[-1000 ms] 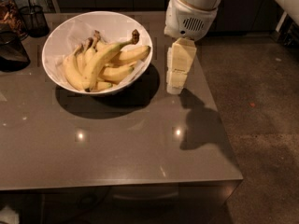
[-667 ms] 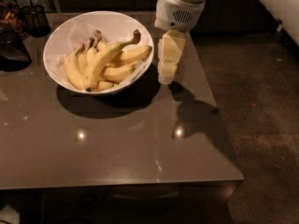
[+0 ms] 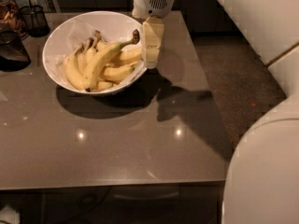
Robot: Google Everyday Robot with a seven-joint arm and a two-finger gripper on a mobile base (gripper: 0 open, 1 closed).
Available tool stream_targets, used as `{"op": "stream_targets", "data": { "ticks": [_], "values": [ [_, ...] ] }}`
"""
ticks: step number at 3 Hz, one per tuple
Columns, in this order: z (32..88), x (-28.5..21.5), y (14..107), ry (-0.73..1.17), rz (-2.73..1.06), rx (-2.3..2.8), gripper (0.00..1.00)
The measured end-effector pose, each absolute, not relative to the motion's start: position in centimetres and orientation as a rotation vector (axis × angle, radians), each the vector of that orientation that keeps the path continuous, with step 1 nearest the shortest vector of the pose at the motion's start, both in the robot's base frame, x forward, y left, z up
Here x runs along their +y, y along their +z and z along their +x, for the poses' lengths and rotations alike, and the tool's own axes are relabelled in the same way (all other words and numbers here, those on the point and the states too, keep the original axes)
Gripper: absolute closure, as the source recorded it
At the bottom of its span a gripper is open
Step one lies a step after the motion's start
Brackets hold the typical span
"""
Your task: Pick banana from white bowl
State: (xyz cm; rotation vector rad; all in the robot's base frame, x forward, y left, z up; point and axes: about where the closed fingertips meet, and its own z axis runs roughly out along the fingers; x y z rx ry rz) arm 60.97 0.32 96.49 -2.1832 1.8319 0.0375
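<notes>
The white bowl (image 3: 65, 31) stands on the back left of the brown table. It holds several yellow bananas. The longest banana (image 3: 100, 59) lies on top, curving from the bowl's lower middle up to its dark stem tip at the right rim. My gripper (image 3: 152, 62) hangs just outside the bowl's right rim, next to that stem tip, above the table. It holds nothing that I can see.
A dark wire-mesh cup (image 3: 35, 18) and a dark object (image 3: 11, 52) stand at the table's far left. The table (image 3: 117, 143) ends at the right near the gripper. A white robot body part (image 3: 266, 171) fills the lower right corner.
The gripper has moved left, closer to the bowl's right rim and the banana's stem. The view has not shifted, and the bowl sits where it was.
</notes>
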Motion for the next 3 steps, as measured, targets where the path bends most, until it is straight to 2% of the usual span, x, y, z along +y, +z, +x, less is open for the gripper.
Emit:
{"op": "stream_targets", "data": {
  "ticks": [3],
  "values": [
    [62.4, 3.2, 97.7, -0.004, -2.199, 1.686, 0.0]
  ]
}}
